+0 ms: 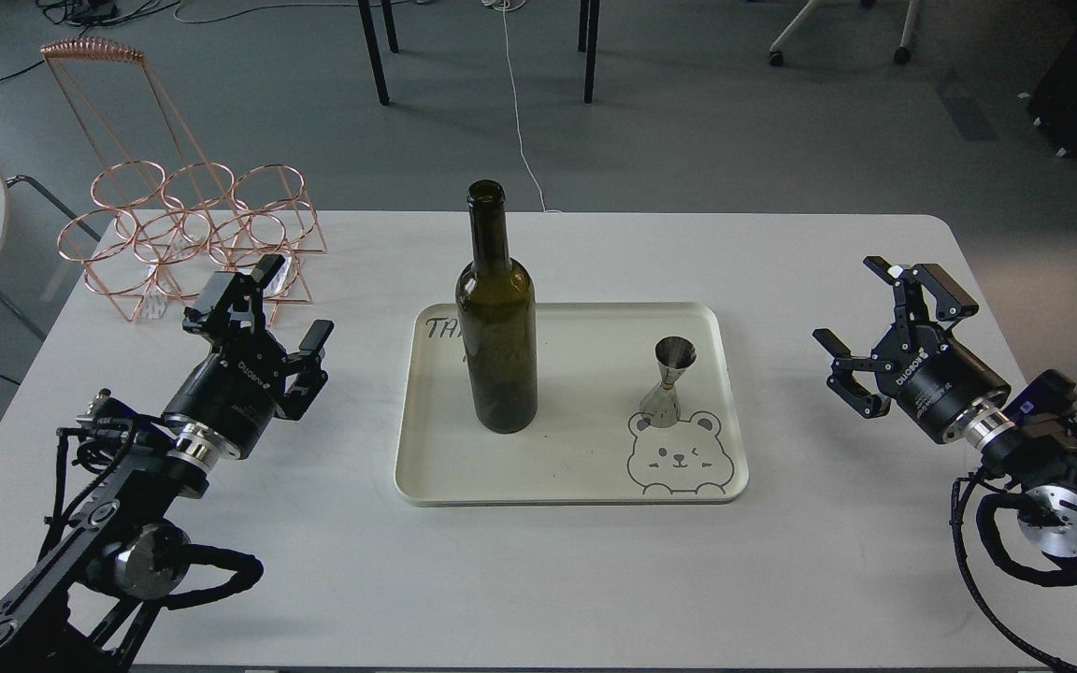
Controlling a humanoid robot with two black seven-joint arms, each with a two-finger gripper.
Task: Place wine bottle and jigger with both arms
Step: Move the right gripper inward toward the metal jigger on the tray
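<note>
The dark olive-green wine bottle [496,318] stands upright on the left half of a cream tray [576,467]. The small steel jigger [671,379] stands upright on the tray's right side, just above a bear drawing. My left gripper [291,304] hovers over the table to the left of the tray, open and empty, well apart from the bottle. My right gripper [866,313] is out to the right of the tray, also open with nothing between its fingers, clear of the jigger.
A copper wire bottle rack [188,229] stands at the table's back left corner, just behind the left gripper. The white table [576,579] has rounded corners. Chair legs and cables lie on the floor beyond.
</note>
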